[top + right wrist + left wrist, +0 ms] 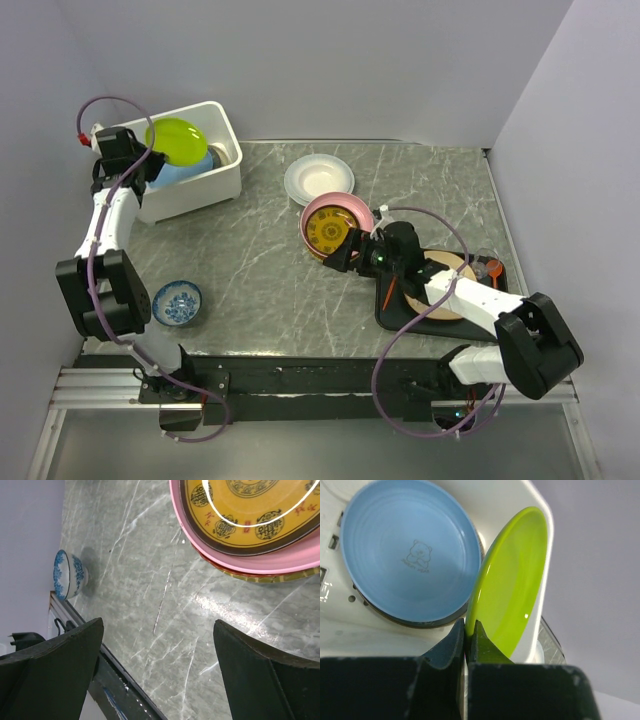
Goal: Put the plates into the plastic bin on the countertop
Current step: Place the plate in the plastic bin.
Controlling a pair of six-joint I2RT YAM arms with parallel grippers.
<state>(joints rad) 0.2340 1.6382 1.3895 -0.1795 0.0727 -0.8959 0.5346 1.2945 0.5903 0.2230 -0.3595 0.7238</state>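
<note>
Plates: spread over three places, with two at the bin in the upper left of the top view, one stack at mid-frame and one on a tray at the lower right.
Green plate [512, 585]: stands on edge, tilted, over the middle of the bin, its lower rim pinched by the claw.
Left gripper [468, 625]: jaws closed tight on the rim of the green plate, at the bottom centre of the left wrist view.
Light blue plate [410, 550]: lies flat inside the bin, face up, a small bear drawing at its centre; the green plate's edge is just beside it.
Plastic bin [215, 185]: white tub in the upper left of the top view, resting on the countertop [260, 260].
White plate [318, 178]: flat on the stone, upper centre, just above the stack.
Yellow patterned plate [250, 505]: tops the stack, nested in the pink plate [270, 560]; more rims show beneath the pink one.
Right gripper [159, 627]: jaws spread wide and holding nothing, just beside the lower right edge of the stack.
Woven yellow plate [452, 268]: sits on the black tray [395, 318], partly hidden by the right arm.
Bowl [178, 303]: blue and white, lower left, well apart from the plates.
</note>
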